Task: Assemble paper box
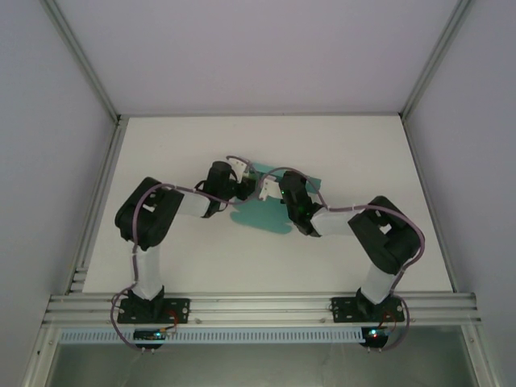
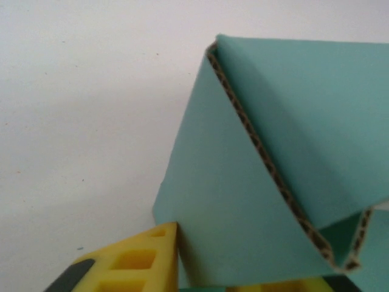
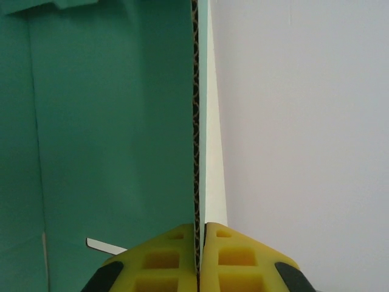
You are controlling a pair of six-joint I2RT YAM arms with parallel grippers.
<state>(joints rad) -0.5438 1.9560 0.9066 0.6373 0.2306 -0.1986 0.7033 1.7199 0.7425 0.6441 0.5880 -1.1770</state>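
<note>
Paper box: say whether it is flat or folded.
Partly folded: the paper box shows panels bent at angles; right gripper pinches one edge.

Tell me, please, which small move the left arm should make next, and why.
Probably the left end effector should keep opening and let go of the flap between its fingers. The paper box is only partly folded, the right end effector is shut on an upright wall edge, and the left one is already opening.
</note>
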